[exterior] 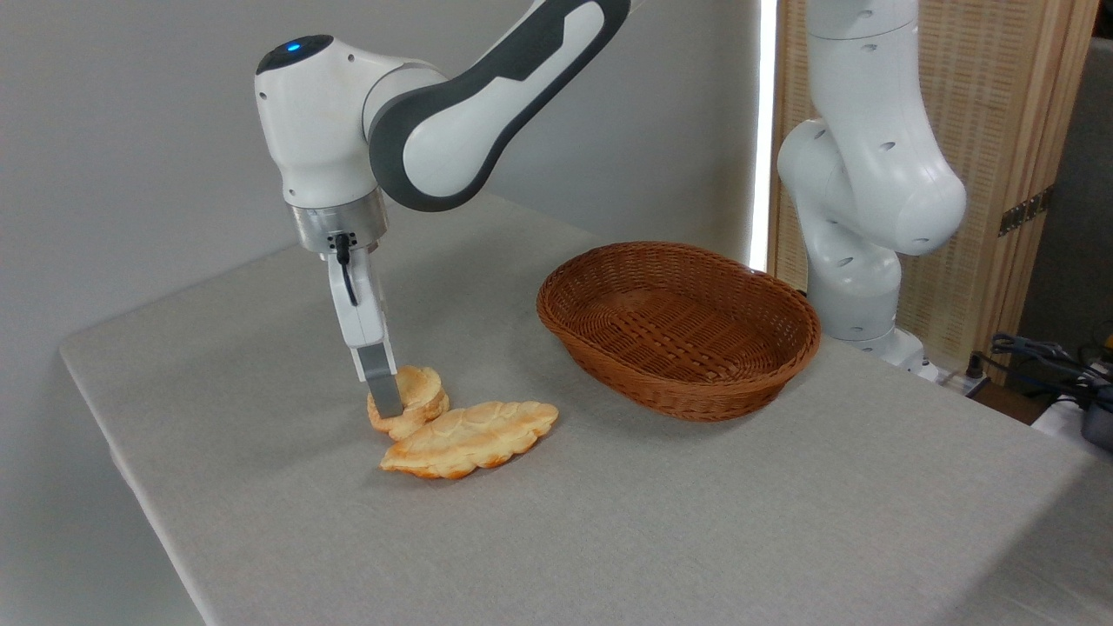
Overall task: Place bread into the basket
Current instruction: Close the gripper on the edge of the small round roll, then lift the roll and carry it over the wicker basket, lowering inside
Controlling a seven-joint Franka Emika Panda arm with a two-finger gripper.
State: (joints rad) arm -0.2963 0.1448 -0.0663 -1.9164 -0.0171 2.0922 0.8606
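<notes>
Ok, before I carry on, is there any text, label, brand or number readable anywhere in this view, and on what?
None. The arm, end effector, bun, leaf-shaped pastry, basket and table carry no readable writing. The arm shows only a blue light, no lettering.

We count two robot arms and one gripper point(387, 402); only one finger point(381, 379) of it shows clearly, the other is hidden behind the bun. Baked goods: two in total, one small round bun point(416, 393) and one long leaf-shaped pastry point(474, 437). One wicker basket point(687, 382), and we see zero items inside it. One table point(609, 522) with a grey cloth. In the background we get one wooden slatted screen point(1000, 130). At the far right there is a bundle of cables point(1039, 352); we cannot count those.
</notes>
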